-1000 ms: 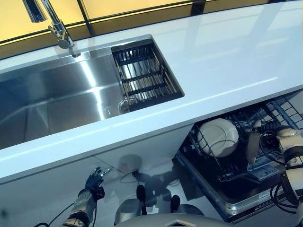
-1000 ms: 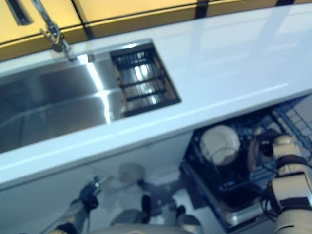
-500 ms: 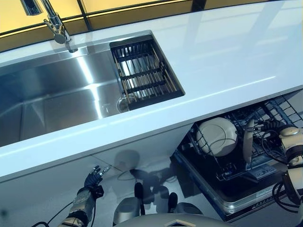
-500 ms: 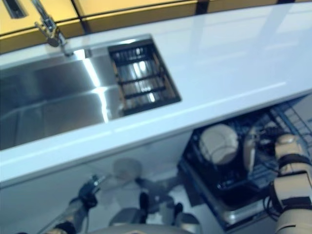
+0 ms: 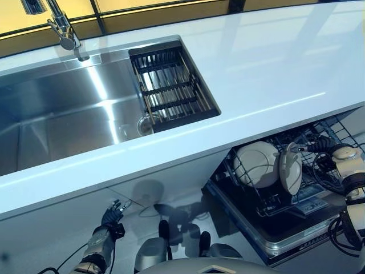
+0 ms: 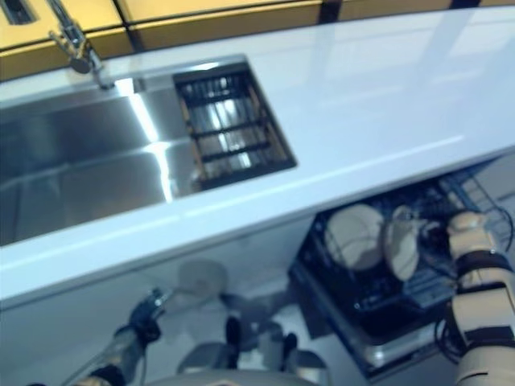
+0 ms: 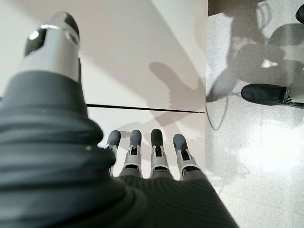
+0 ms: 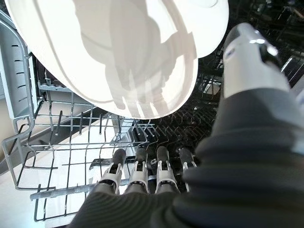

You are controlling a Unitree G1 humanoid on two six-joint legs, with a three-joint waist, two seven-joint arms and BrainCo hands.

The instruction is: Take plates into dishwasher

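Observation:
Two white plates stand in the pulled-out dishwasher rack (image 5: 333, 130) under the worktop. The first plate (image 5: 256, 164) is on the left; the second plate (image 5: 290, 169) leans just beside it. My right hand (image 5: 322, 145) is just to the right of the second plate. In the right wrist view that plate (image 8: 123, 57) fills the space over the rack wires (image 8: 52, 142), with my fingers (image 8: 137, 171) straight below it and the thumb beside its rim, so the hand is open. My left hand (image 5: 111, 217) hangs low by the cabinet front, its fingers (image 7: 156, 147) straight and holding nothing.
A white worktop (image 5: 274, 68) runs above the dishwasher. To the left lies a steel sink (image 5: 57, 114) with a black drain basket (image 5: 171, 85) and a tap (image 5: 63, 28). The white cabinet front (image 5: 45, 234) faces my left hand.
The second plate has moved left in the rack and turned from edge-on to leaning beside the first plate. My right hand followed it. The left hand has stayed still.

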